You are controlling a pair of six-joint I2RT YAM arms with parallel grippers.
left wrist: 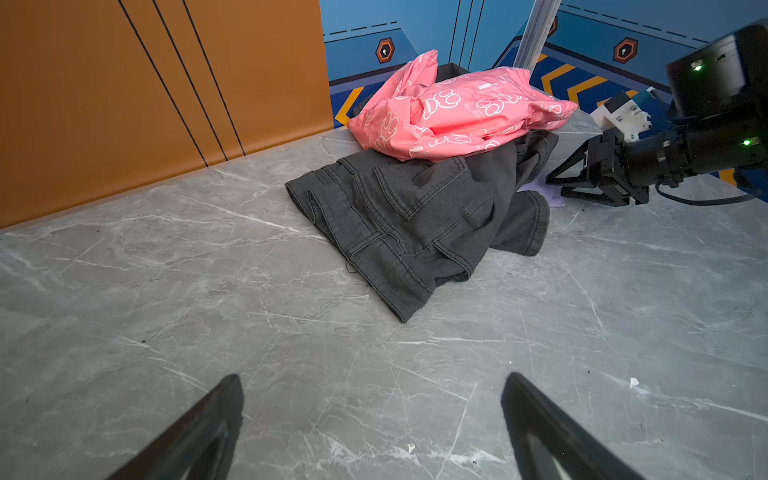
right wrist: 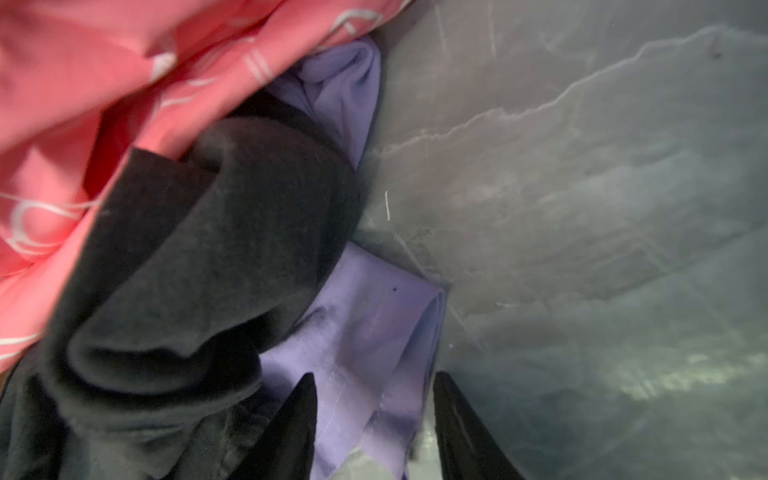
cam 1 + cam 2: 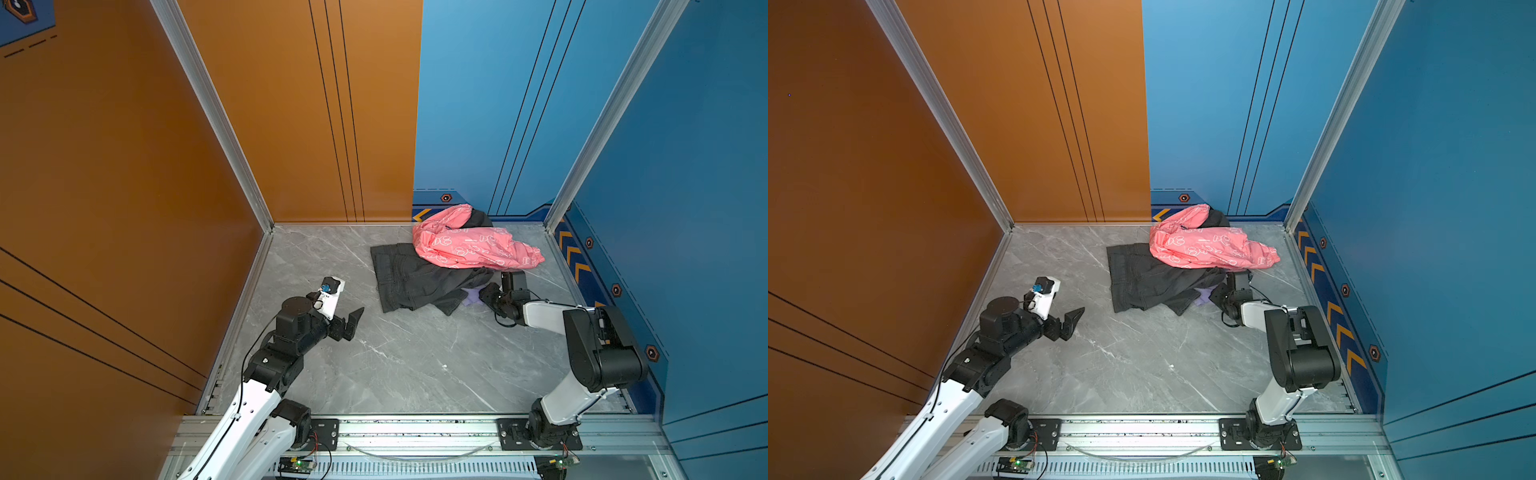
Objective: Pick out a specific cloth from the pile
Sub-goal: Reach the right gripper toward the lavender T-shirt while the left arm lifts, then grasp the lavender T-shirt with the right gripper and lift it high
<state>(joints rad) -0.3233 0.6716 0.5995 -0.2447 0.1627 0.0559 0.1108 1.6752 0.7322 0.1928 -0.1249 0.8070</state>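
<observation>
The cloth (image 2: pixel 365 332) is lavender and lies mostly buried under the pile; only a small corner (image 3: pixel 471 297) (image 3: pixel 1203 296) (image 1: pixel 540 192) pokes out at the pile's near right edge. The pile has a salmon-pink printed garment (image 3: pixel 469 245) (image 1: pixel 457 112) on top of dark grey denim (image 3: pixel 411 282) (image 1: pixel 415 216). My right gripper (image 2: pixel 374 376) (image 3: pixel 485 293) sits low at that corner. Its jaws are apart, with a fold of the lavender cloth between them. My left gripper (image 1: pixel 374 378) (image 3: pixel 353 322) hovers wide open over bare floor, left of the pile.
The grey marble floor (image 3: pixel 407 365) is boxed in by an orange wall (image 3: pixel 124 166) on the left and blue walls (image 3: pixel 685 187) behind and on the right. Aluminium posts (image 3: pixel 552 220) stand at the back corners. A metal rail (image 3: pixel 415 432) carrying both arm bases runs along the front.
</observation>
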